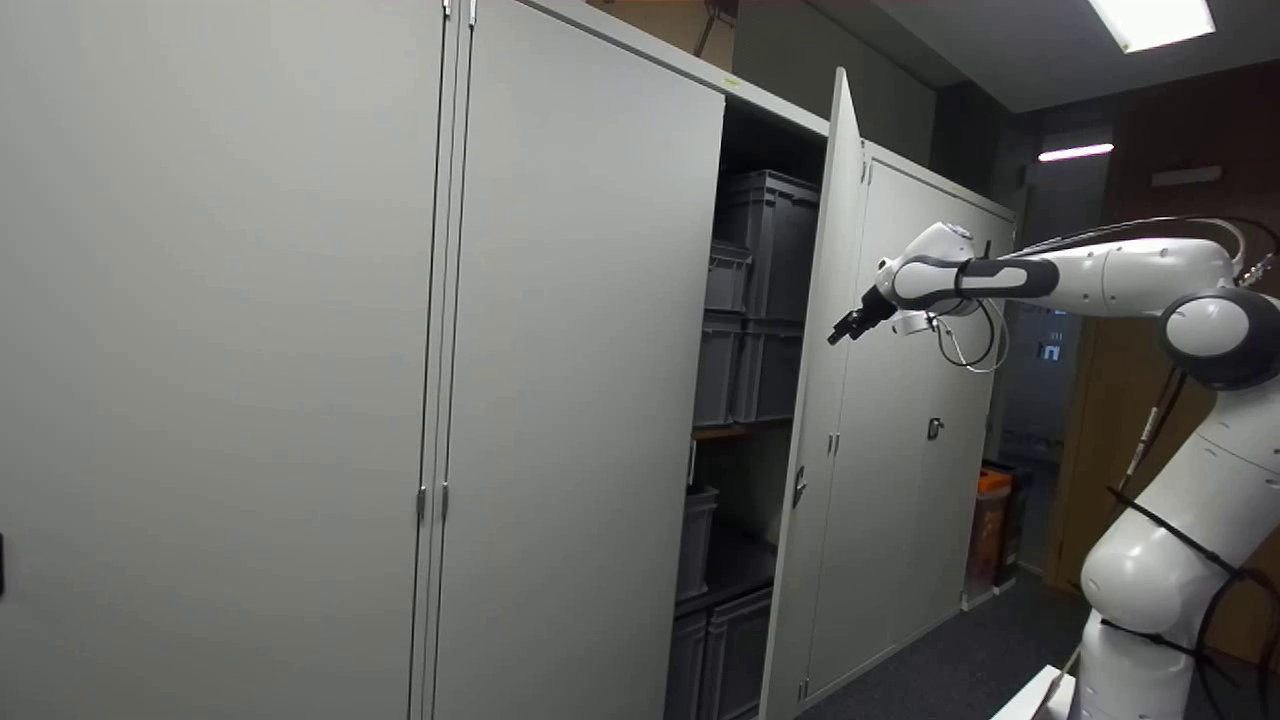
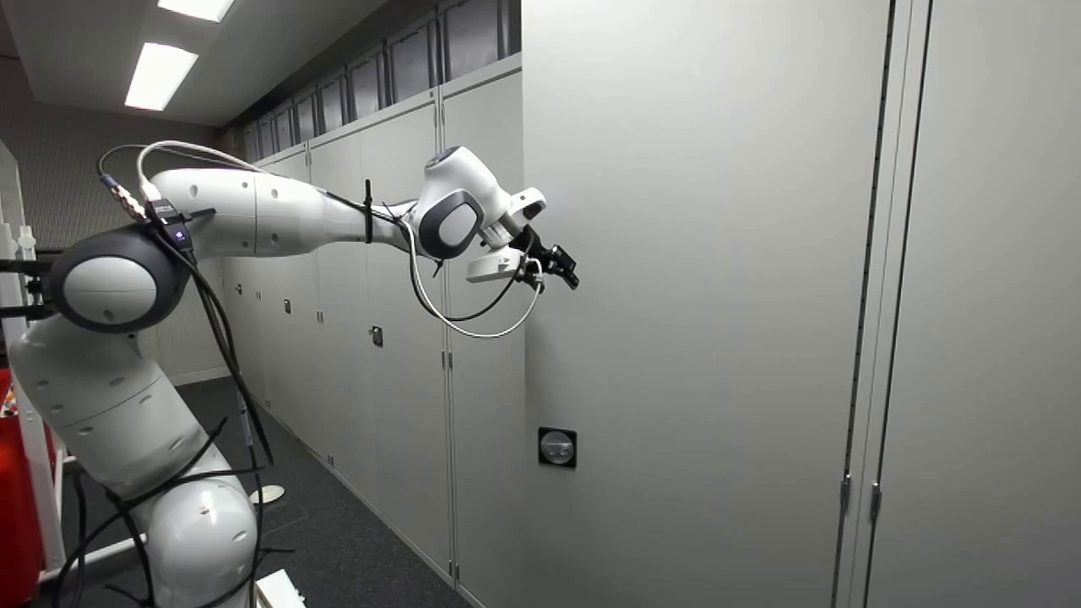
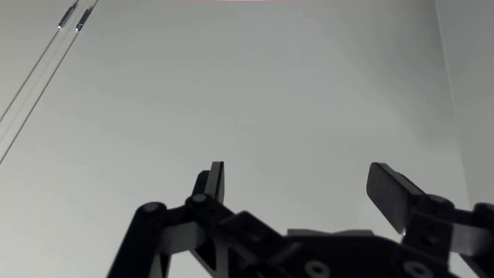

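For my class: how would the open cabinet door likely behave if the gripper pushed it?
The door would probably swing, since a hinge shows at its edge. It looks flat and straight, suggesting it is stiff and bends little. The gripper might skid, as the door looks smooth.

Bins [image 1: 785,235] on shelves [image 1: 742,568] in cabinet [image 1: 580,350], door [image 1: 803,550] jutting out, tool [image 3: 298,179] before it.

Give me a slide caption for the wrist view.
Wrist view: open, empty fingers facing a grey cabinet door, two metal hinges at upper left.
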### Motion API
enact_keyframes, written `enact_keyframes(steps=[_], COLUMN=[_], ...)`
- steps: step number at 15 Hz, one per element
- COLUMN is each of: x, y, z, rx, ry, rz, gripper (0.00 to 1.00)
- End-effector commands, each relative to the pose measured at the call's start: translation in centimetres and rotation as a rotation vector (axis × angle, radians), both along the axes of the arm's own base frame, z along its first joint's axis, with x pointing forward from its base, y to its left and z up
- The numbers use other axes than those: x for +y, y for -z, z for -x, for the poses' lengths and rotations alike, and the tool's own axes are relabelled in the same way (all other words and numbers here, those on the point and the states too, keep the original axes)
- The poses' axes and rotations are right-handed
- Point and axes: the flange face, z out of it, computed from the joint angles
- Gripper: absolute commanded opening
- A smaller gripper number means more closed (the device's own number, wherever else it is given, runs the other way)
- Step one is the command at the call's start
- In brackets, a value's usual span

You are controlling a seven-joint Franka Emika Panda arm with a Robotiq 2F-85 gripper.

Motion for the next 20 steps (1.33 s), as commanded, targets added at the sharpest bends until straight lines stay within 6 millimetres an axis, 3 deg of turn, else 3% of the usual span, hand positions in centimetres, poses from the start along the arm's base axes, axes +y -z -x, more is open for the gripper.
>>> enact_keyframes(steps=[1,20], x=[0.7,2.1], y=[-1.6,-4.1], z=[-1.3,-2.6], rx=[-0.073,-0.205], ry=[-0.036,-0.170], rz=[-0.012,-0.044], gripper=[1.00,1.00])
